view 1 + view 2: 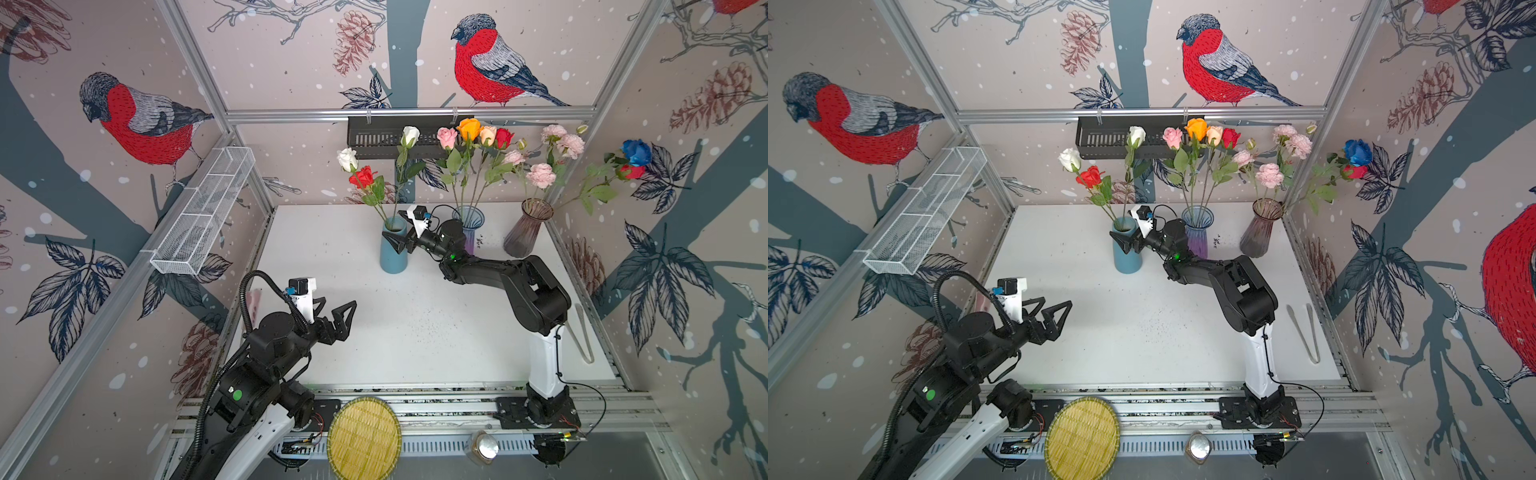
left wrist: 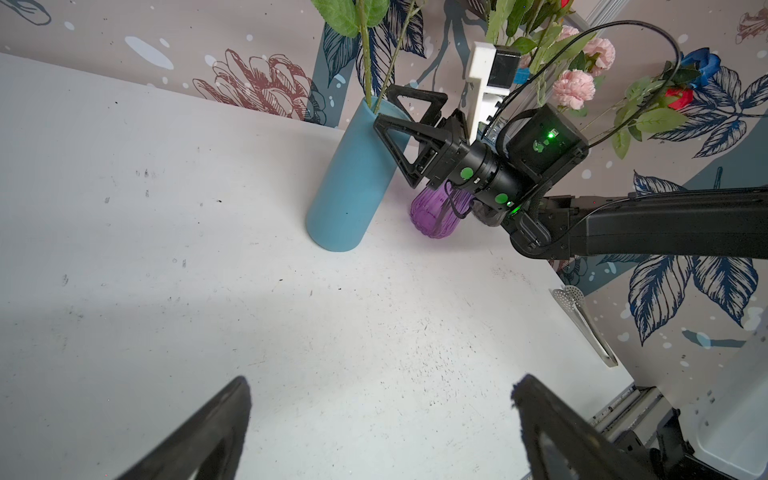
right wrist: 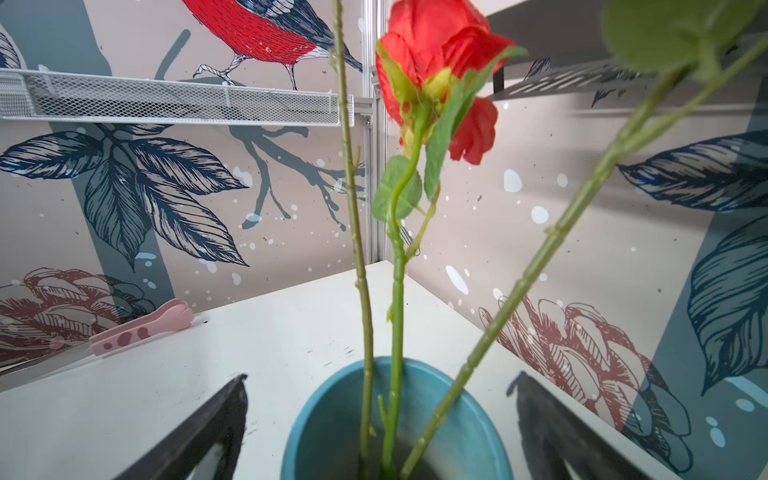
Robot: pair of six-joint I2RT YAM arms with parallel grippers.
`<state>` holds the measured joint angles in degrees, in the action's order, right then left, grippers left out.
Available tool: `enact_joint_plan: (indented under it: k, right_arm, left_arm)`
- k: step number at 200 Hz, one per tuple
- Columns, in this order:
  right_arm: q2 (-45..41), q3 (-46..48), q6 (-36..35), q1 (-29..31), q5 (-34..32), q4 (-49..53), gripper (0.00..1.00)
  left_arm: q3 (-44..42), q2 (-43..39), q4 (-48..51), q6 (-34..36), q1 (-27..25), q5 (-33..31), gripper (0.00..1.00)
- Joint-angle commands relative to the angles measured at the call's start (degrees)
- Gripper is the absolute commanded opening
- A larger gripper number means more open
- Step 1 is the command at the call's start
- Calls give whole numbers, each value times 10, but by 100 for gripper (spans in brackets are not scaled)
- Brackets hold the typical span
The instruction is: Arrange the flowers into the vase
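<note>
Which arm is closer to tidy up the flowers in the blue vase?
Probably the right. The right gripper is open right at the blue vase, facing its flower stems. The left gripper, also open, hangs well away from it.

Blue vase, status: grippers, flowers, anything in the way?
Left gripper open, idle. Right gripper open at blue vase rim, empty. Red rose and two white roses stand in it. Tongs far right, clear of arms.
</note>
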<state>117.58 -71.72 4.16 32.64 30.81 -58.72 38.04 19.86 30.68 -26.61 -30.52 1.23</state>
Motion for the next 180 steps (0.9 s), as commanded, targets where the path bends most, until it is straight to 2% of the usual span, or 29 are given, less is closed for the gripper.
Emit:
enact_joint_plan:
  k: [1, 25, 54, 90, 111, 137, 160, 180]
  right_arm:
    - [-33, 15, -18, 1, 5, -18, 99]
    - [-95, 62, -33, 1, -5, -24, 99]
    - [-202, 147, -57, 4, -64, -3, 99]
    - [-370, 318, -72, 4, -221, 14, 99]
    - [-504, 414, -93, 5, -318, 97, 99]
    - [-676, 534, -114, -3, -443, 157, 99]
    - [-804, 605, -99, -20, -556, 194, 99]
    - [-828, 649, -106, -37, -610, 146, 99]
  left_arm:
    - [-1, 2, -10, -3, 1, -10, 99]
    - [0, 13, -8, -4, 1, -12, 99]
    - [1, 24, -5, -7, 1, -22, 99]
    - [3, 42, -7, -4, 4, -36, 99]
    - [-4, 53, -28, 4, 5, -55, 98]
    - [-12, 63, -57, 12, 5, -114, 98]
    - [-49, 57, -145, -5, 5, -143, 98]
    - [-131, 46, -313, -9, 5, -121, 98]
